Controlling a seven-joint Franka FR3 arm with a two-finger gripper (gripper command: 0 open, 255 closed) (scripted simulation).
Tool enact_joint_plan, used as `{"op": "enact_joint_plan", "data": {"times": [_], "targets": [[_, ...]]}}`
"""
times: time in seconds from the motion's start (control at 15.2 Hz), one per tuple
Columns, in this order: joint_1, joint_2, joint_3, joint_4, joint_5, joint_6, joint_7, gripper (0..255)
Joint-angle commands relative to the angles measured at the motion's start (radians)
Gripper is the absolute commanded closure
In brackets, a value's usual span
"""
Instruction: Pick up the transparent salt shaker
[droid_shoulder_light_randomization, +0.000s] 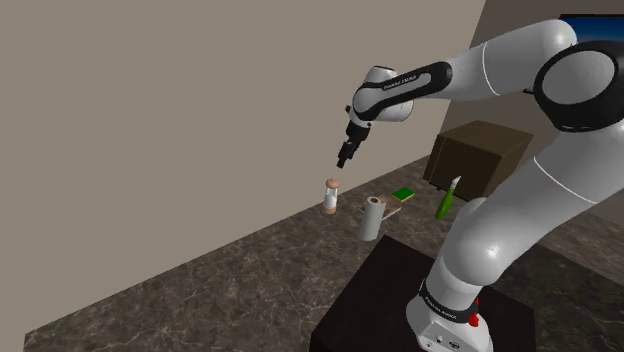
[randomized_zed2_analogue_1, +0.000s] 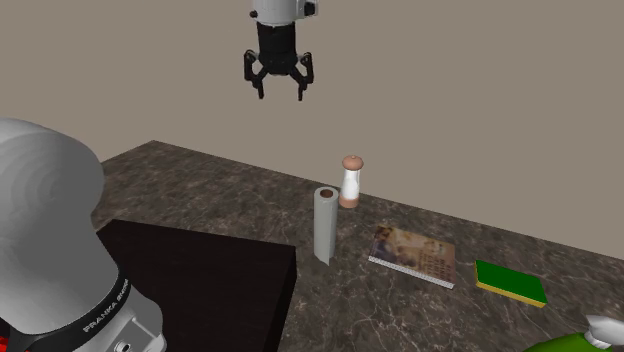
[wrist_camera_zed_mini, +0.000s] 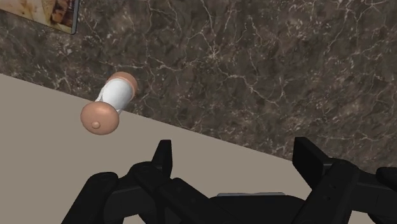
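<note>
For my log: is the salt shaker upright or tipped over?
Upright: the salt shaker stands on its base, brown cap on top.

I count six separate things from my station, one of each kind: one shaker with a white body and tan rounded cap and base, one upright pale grey paper-towel roll, one book with a picture cover, one flat green-and-yellow sponge, one green bottle with a white top, and one brown box. I also see one dark marbled counter, one black stand, one white arm and one black two-finger gripper.
</note>
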Motion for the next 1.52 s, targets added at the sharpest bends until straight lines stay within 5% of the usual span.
{"op": "enact_joint_plan", "data": {"times": [0.0, 0.59, 0.99, 1.45], "targets": [[0.010, 0.072, -0.041, 0.027, 0.037, 0.044, -0.060, 0], [0.022, 0.448, -0.155, 0.200, 0.374, 0.164, -0.411, 0], [-0.087, 0.705, -0.106, 0.385, 0.600, 0.155, -0.612, 0], [-0.220, 0.954, -0.030, 0.613, 0.731, 0.130, -0.721, 0]]}}
